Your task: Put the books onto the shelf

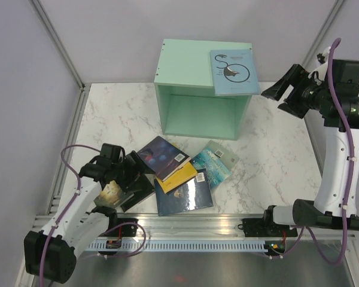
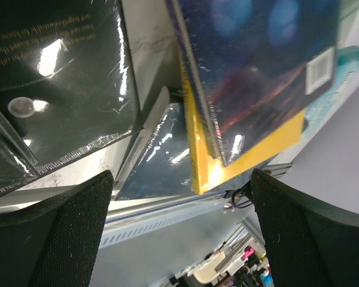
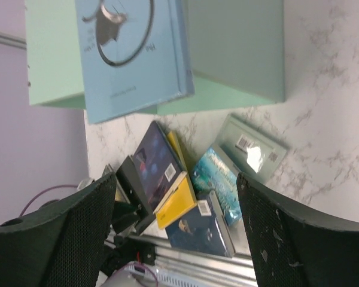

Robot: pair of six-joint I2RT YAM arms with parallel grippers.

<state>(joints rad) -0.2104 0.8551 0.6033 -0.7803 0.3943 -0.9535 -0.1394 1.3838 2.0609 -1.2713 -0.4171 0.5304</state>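
Plainly, left jaws wide, right jaws wide, empty

The white marble-patterned bench (image 1: 275, 149) with its grey veining is spreading wide across the middle of the overhead view. Plain lilac-grey wall panels (image 1: 24, 72) are boxing it in at the left, back and right. A slim aluminium post (image 1: 57, 43) is slanting down the left corner, and a matching post (image 1: 323, 30) is running down the right. A white slotted strip (image 1: 197, 245) is lying along the near edge, just beyond a brushed grey metal plate (image 1: 227, 269).
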